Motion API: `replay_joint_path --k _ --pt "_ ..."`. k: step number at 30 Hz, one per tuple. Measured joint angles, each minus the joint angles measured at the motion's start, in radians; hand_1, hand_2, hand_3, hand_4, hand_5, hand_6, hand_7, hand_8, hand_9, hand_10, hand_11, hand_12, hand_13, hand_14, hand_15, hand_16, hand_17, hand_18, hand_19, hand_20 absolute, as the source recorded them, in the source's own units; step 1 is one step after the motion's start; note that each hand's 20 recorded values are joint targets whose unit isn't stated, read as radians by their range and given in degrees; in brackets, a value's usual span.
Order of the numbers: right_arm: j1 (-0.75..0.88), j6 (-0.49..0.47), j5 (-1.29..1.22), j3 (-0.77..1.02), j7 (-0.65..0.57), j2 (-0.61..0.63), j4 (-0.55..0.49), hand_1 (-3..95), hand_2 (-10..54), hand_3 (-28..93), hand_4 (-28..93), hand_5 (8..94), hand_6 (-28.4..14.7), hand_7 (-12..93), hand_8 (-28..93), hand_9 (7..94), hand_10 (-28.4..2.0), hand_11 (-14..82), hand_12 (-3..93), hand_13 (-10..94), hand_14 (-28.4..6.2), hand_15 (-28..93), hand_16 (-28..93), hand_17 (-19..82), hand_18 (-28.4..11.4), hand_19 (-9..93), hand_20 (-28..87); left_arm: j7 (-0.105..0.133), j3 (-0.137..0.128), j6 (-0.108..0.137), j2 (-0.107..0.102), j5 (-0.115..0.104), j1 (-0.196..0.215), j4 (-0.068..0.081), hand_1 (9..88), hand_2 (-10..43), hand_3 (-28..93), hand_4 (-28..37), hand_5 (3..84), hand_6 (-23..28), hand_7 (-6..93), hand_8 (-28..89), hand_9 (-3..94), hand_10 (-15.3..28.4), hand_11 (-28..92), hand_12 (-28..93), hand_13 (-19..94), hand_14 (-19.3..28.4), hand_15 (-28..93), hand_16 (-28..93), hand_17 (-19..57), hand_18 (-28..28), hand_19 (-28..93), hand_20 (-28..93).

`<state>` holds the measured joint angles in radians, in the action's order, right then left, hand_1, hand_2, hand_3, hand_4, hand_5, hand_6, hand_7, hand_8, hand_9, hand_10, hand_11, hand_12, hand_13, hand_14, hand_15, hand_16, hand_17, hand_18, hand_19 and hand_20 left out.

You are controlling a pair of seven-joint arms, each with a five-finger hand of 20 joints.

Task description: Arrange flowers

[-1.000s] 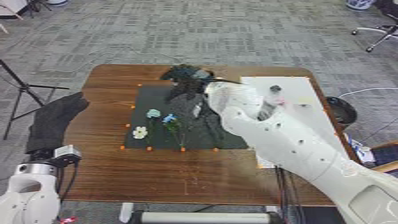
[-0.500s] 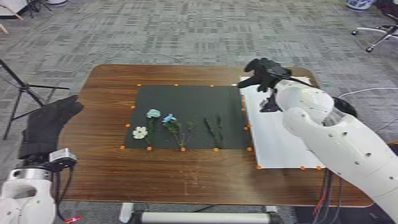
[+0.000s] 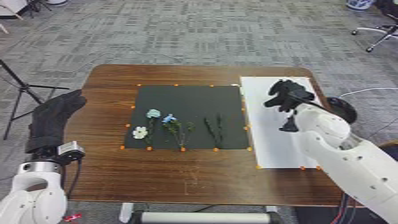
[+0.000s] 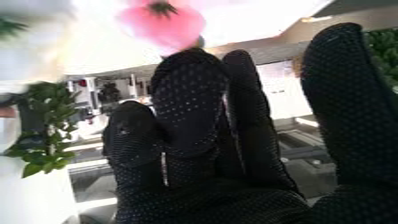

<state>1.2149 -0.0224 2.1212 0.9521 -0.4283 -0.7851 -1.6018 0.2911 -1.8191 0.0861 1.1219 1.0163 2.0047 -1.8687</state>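
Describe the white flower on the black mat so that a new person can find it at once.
On the brown wooden table, find the black mat. The flower lies near its left edge, toward the robot. Its petals are white, unlike the pale-teal blossom and the blue blossom.

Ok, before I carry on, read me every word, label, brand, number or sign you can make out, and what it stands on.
None that I can read.
Black mat and white sheet: no lettering that I can make out.
Box at the left wrist: too small to tell whether it bears print.
Right hand: the pale marks on its glove are dots, not letters.
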Motion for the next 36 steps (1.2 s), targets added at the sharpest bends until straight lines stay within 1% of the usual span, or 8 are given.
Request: replay_joint_path --k 6,9,13,18,22,28,32,36 --pt "0.018 0.004 0.021 0.01 -0.006 0.016 0.006 45.9 -9.5 65 -18 57.0 -0.5 17 -7 61.9 -13.5 11.2 17.1 84 -4.6 59 27 52 -16.4 93 46 0.004 -0.009 -0.004 0.001 0.0 0.002 -0.004 23.3 -1.1 72 -28.3 56.0 -2.5 17.5 -10 51.3 14.1 22 12 38 17.6 22 2 3.0 14.4 14 18" --pt "0.018 0.016 0.033 0.012 -0.01 0.016 0.016 48.5 -9.5 66 -18 59.2 0.7 19 -7 64.4 -12.3 12.1 17.0 84 -4.3 59 27 53 -16.2 93 46 0.005 -0.017 -0.007 0.001 0.0 0.005 -0.006 23.3 -1.2 72 -28.3 55.8 -2.5 17.5 -10 51.3 14.1 22 12 38 17.6 22 2 3.0 14.4 14 18" --pt "0.018 0.035 0.054 0.012 -0.01 0.016 0.034 55.2 -9.5 61 -20 62.6 1.0 20 3 68.6 -11.7 13.7 16.5 86 -3.8 58 27 54 -16.1 93 47 0.005 -0.022 -0.014 0.002 0.0 0.006 -0.006 23.4 -1.2 72 -28.3 55.8 -2.6 17.4 -10 51.1 14.2 22 12 38 17.6 22 2 3.0 14.5 14 18" --pt "0.018 0.077 0.082 0.004 -0.006 0.014 0.062 61.3 -9.5 56 -19 68.6 1.2 21 7 78.1 -9.9 6.2 28.6 88 -3.1 58 28 56 -15.7 93 48 0.005 -0.026 -0.022 0.007 0.0 0.007 -0.006 23.5 -1.2 72 -28.3 55.6 -2.4 17.4 -10 51.1 14.2 22 12 38 17.6 22 2 3.0 14.5 14 18" --pt "0.019 0.123 0.098 -0.009 -0.002 0.014 0.08 65.7 -9.5 53 -16 72.9 0.8 23 9 83.5 -8.9 6.4 33.8 89 -2.3 58 29 57 -14.6 93 49 0.005 -0.031 -0.027 0.011 0.0 0.009 -0.007 23.5 -1.2 72 -28.2 55.4 -2.4 17.2 -10 51.0 14.1 22 12 38 17.6 22 2 2.9 14.5 14 18" --pt "0.016 0.223 0.107 -0.045 0.018 0.014 0.11 66.8 -9.5 53 -15 76.4 -0.2 22 8 85.7 -8.9 7.8 36.9 89 -1.6 57 30 58 -14.3 93 49 0.005 -0.043 -0.037 0.017 0.001 0.017 -0.008 23.6 -1.3 72 -28.1 55.1 -2.1 17.0 -10 51.0 14.2 22 12 38 17.6 22 2 3.0 14.5 14 18" --pt "0.002 0.322 0.107 -0.088 0.042 0.016 0.132 66.7 -9.5 54 -14 77.3 -0.6 22 9 86.5 -9.3 8.3 38.2 90 -1.3 57 30 58 -14.2 93 50 0.005 -0.063 -0.057 0.026 0.001 0.027 -0.011 23.7 -1.3 72 -28.0 54.9 -1.8 16.9 -9 50.9 14.1 22 12 38 17.6 22 2 2.9 14.6 14 18" --pt "-0.011 0.392 0.094 -0.101 0.058 0.02 0.122 66.5 -9.5 54 -14 77.8 -0.7 22 9 86.9 -9.5 8.4 38.8 90 -1.2 57 31 59 -14.2 93 50 0.008 -0.085 -0.081 0.036 0.0 0.04 -0.011 23.7 -1.4 72 -27.8 54.7 -1.8 16.9 -9 50.8 14.1 22 12 38 17.7 22 2 2.9 14.6 14 18"
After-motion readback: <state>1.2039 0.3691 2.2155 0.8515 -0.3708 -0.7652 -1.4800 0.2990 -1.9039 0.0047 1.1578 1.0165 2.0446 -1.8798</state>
